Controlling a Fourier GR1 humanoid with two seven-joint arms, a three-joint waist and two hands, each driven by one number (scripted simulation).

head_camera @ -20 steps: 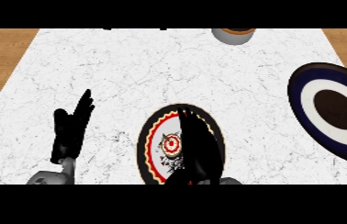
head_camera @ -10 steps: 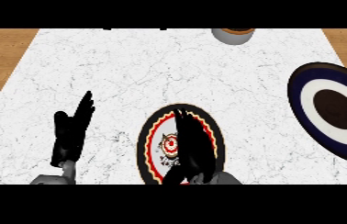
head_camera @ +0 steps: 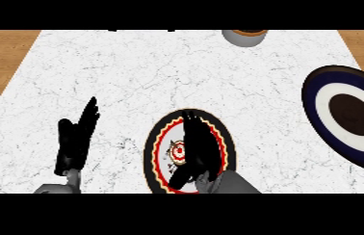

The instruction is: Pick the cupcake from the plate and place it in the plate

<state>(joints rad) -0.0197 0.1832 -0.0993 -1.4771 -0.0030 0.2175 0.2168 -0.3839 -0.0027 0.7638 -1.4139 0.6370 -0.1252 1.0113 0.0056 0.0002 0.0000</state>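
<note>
A black plate (head_camera: 158, 135) with a red and yellow scalloped ring lies at the counter's near edge. My right hand (head_camera: 197, 145) is stretched over its middle, fingers straight and pointing away, thumb out to the lower left; it is open. A red and white pattern (head_camera: 176, 151) shows beside the fingers. I cannot tell whether anything sits under the hand. A grey pot-like thing with a brown top stands at the far edge. A dark blue plate (head_camera: 316, 99) with a white ring and a brown centre lies at the right. My left hand (head_camera: 74, 140) rests open at the lower left, fingers up.
The white marble counter (head_camera: 142, 75) ends in wooden strips (head_camera: 14, 51) at its left and right sides. Bare marble spreads between the near plate, the blue plate and the far edge.
My right hand has shifted only a little over the near plate. The left hand has not moved.
</note>
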